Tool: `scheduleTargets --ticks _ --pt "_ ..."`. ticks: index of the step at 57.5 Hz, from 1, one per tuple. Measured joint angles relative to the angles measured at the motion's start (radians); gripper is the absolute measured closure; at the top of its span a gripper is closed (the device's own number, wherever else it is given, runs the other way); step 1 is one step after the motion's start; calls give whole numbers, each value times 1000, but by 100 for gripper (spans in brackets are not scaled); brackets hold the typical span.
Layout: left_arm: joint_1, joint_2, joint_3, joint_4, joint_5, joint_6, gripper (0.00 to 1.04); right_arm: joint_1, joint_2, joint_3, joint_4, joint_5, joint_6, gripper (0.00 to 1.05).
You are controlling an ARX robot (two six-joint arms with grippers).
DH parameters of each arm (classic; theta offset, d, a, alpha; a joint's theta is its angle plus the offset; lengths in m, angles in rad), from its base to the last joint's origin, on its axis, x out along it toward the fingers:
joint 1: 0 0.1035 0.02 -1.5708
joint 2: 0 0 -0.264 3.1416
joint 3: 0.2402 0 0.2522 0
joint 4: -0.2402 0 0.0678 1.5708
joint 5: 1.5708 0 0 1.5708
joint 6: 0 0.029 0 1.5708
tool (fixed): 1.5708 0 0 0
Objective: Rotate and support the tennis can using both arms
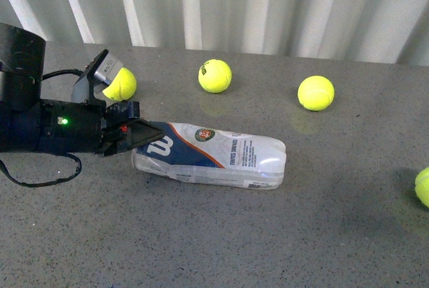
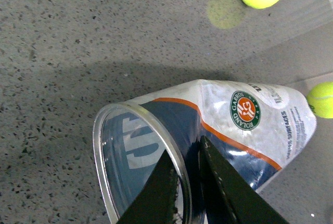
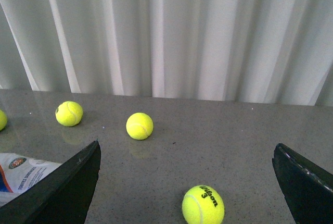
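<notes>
The tennis can [image 1: 214, 155] lies on its side on the grey table [image 1: 214, 241], open end to the left, blue-and-white label with W logo, orange stripe and round emblem up. My left gripper [image 1: 137, 137] is shut on the can's open rim, one finger inside and one outside; the left wrist view shows the can [image 2: 244, 125] and the pinching fingers [image 2: 221, 182]. My right gripper [image 3: 184, 182] is open and empty, apart from the can, whose end [image 3: 21, 174] shows at the edge of the right wrist view. The right arm is out of the front view.
Loose tennis balls lie on the table: one behind my left arm [image 1: 120, 84], one at the back middle [image 1: 214, 76], one at the back right [image 1: 316, 93], one at the right edge [image 1: 423, 186]. A ball [image 3: 203, 204] lies beyond my right fingers. A white pleated curtain [image 1: 268, 7] stands behind.
</notes>
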Motion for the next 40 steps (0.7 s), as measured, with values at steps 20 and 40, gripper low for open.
scheduleTargets --ticks 20,40 --pt "-12 -392 7 -304 80 184 101 0 0 0 0 0 0 7" --pt "-148 -716 275 -1087 -242 1163 101 0 0 0 0 0 0 7"
